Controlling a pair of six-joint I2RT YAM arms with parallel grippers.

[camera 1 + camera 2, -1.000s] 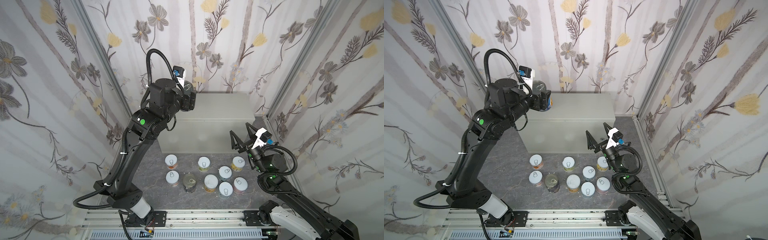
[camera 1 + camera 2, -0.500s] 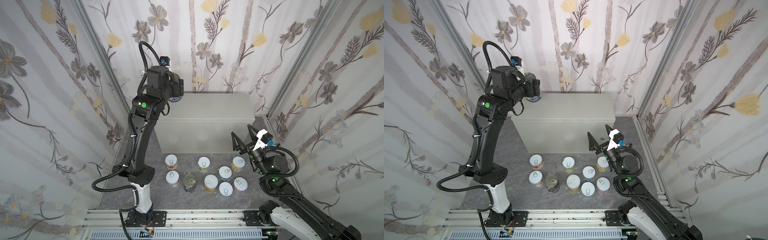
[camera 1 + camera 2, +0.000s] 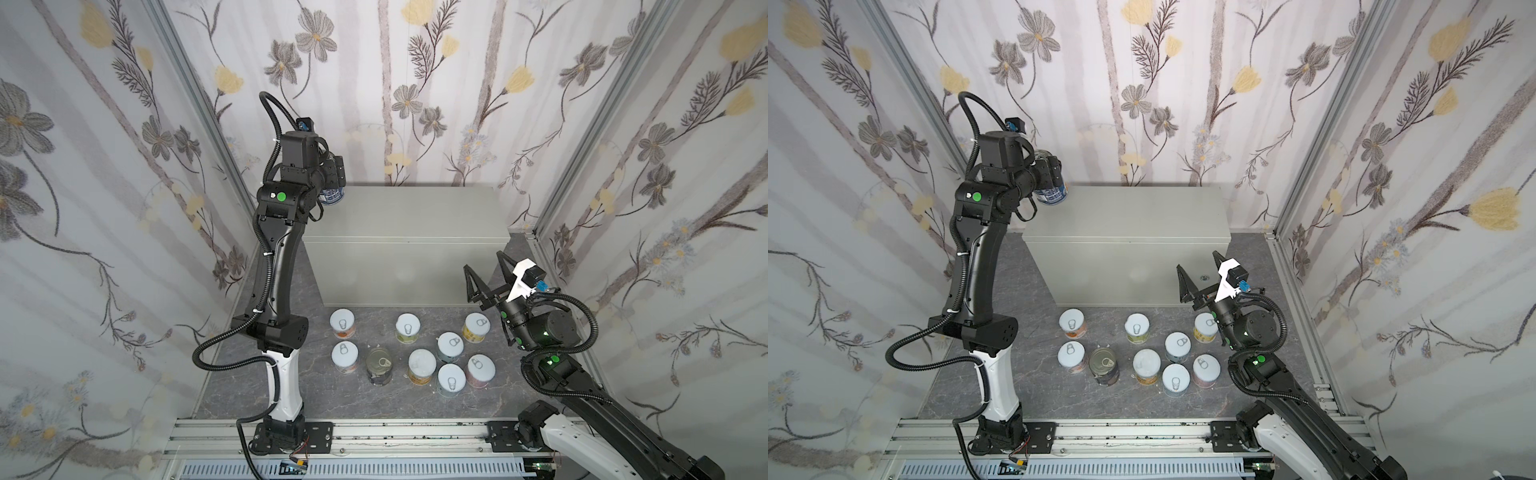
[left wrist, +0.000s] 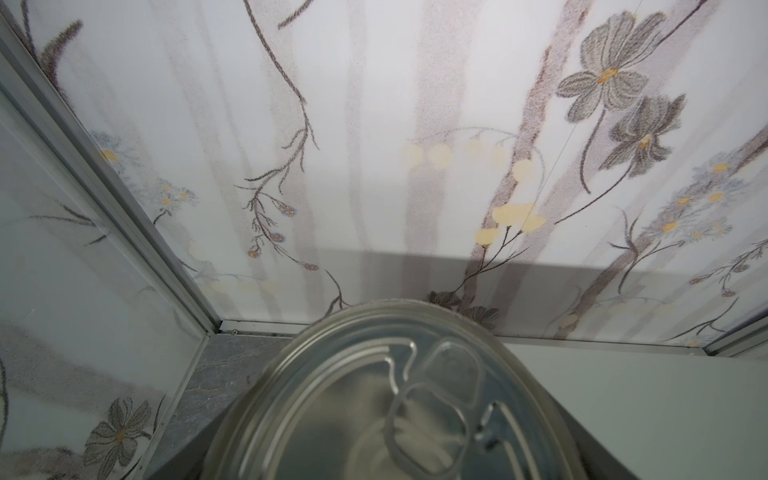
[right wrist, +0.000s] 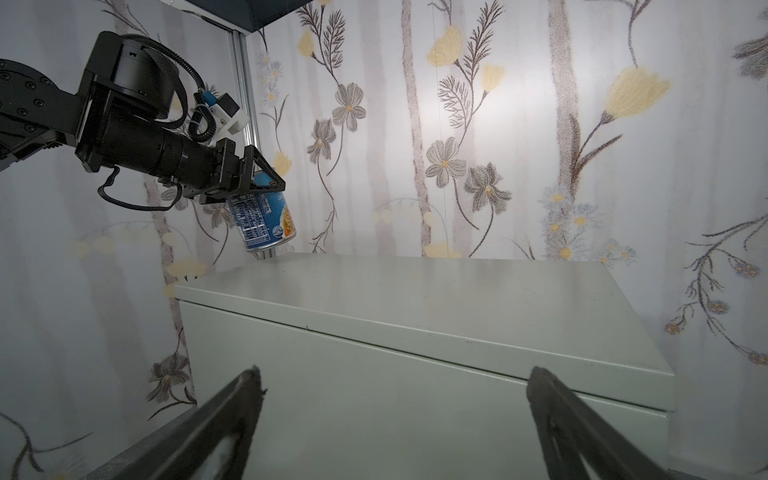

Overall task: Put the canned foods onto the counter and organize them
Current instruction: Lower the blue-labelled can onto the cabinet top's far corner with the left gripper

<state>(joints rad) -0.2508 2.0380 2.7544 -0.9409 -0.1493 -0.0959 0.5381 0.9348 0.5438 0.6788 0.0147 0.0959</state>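
A blue can (image 5: 266,224) in the left end effector (image 5: 266,183), right end effector (image 3: 484,262) empty.
The left end effector clamps the tilted blue can over the tabletop's (image 3: 415,212) rear left corner; nine other cans (image 3: 422,362) stand on the floor (image 3: 374,407); the right end effector's jaws are spread wide.

The left arm (image 3: 276,257) stands upright from its base, with the elbow raised and the forearm near level. The left gripper (image 5: 269,185) points sideways, its jaws closed on the upper part of a tilted blue can (image 5: 266,222). The right arm (image 3: 582,399) is folded low. The right gripper (image 3: 483,262) points forward and upward, jaws spread wide, holding nothing.
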